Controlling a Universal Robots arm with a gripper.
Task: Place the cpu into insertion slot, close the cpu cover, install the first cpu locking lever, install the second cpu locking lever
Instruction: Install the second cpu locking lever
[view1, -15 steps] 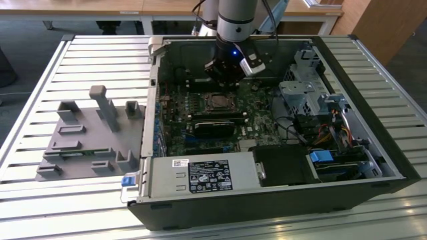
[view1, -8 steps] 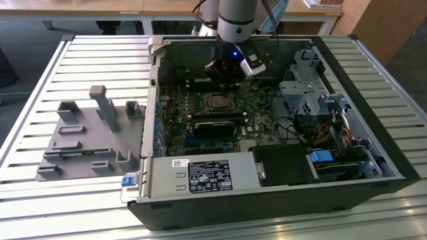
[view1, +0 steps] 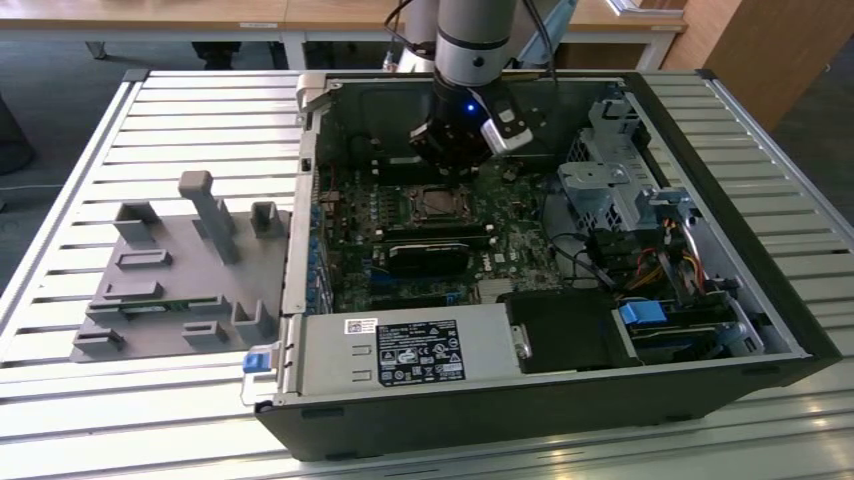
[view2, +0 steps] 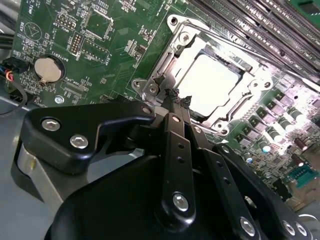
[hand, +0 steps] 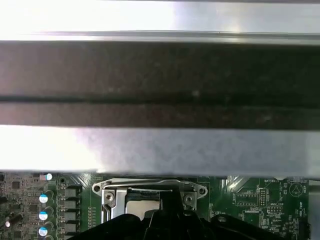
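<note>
My gripper (view2: 179, 100) hangs over the motherboard (view2: 115, 45) inside the open computer case (view1: 534, 400), its fingertips drawn fully together with nothing between them. In the second wrist view the tips sit just beside one edge of the cpu socket, at the rim of the cpu cover (view2: 167, 67). The cpu (view2: 212, 85) lies flat in the socket, its pale metal top visible through the square window of the cover, which lies down over it. A round coin cell battery (view2: 48, 69) sits on the board well apart from the socket. In the exterior view my arm reaches down over the socket (view1: 437, 203), and a grey parts fixture (view1: 174, 270) rests on the slatted table (view1: 80, 380) at the exterior view's left of the case.
</note>
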